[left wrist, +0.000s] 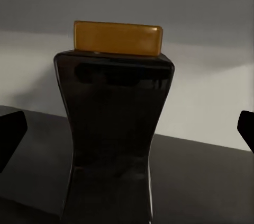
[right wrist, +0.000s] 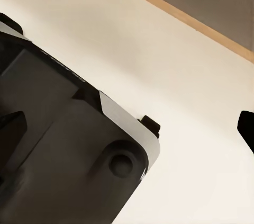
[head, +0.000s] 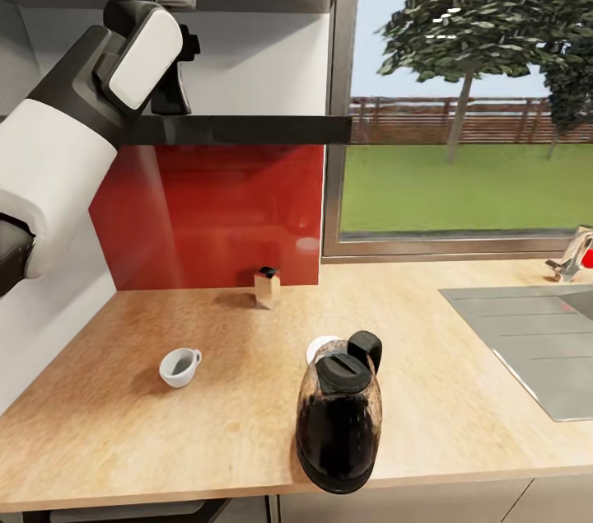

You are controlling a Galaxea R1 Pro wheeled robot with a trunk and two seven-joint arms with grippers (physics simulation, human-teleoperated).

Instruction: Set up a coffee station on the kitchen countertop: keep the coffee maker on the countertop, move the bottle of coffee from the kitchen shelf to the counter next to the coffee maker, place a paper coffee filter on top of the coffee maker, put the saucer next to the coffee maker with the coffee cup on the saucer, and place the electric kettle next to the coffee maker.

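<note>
The bottle of coffee (left wrist: 114,128), dark with a yellow cap, stands on the kitchen shelf (head: 247,130). My left gripper (left wrist: 127,128) is open around it, one dark fingertip (left wrist: 10,134) at each side, not touching. In the head view the left gripper (head: 175,82) is raised to the shelf and hides part of the bottle. On the kitchen countertop (head: 123,441) lie the white coffee cup (head: 179,366), the electric kettle (head: 339,416) near the front edge, and the saucer (head: 319,345) partly behind it. My right gripper (right wrist: 127,128) is open and holds nothing. The coffee maker is by the red backsplash.
A small pale upright thing with a dark top (head: 267,287) stands by the red backsplash; it is the coffee maker. A grey sink (head: 527,342) and tap (head: 568,259) are at the right. The right wrist view looks down on the robot's dark base (right wrist: 63,155).
</note>
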